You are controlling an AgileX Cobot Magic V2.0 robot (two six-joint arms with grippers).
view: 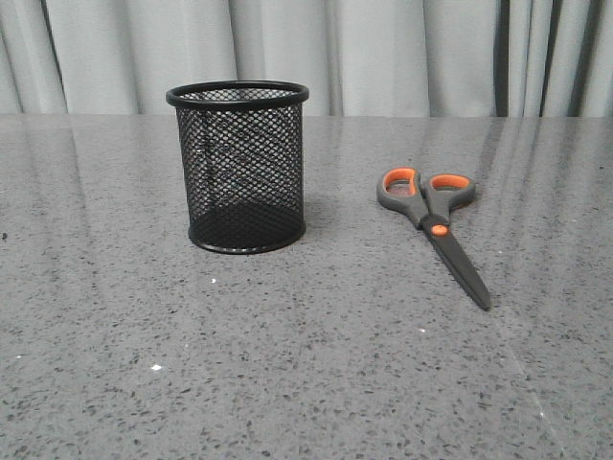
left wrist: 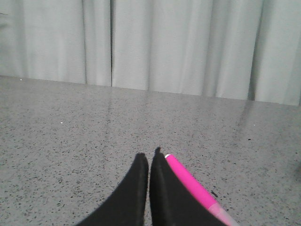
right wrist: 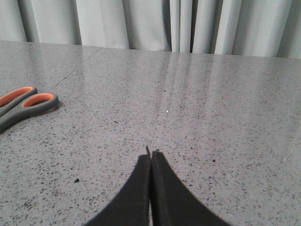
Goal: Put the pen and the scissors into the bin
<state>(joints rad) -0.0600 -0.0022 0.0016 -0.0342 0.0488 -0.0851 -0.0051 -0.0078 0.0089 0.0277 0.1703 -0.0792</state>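
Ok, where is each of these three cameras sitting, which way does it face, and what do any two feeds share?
Front view: faces forward over the table at the bin and scissors; no arm shows.
Left wrist view: on the left arm, low over the table, facing the curtain; left gripper closed, pen lying beside it.
Right wrist view: on the right arm, facing the curtain; right gripper closed.
Shared: the scissors' handles also appear in the right wrist view.
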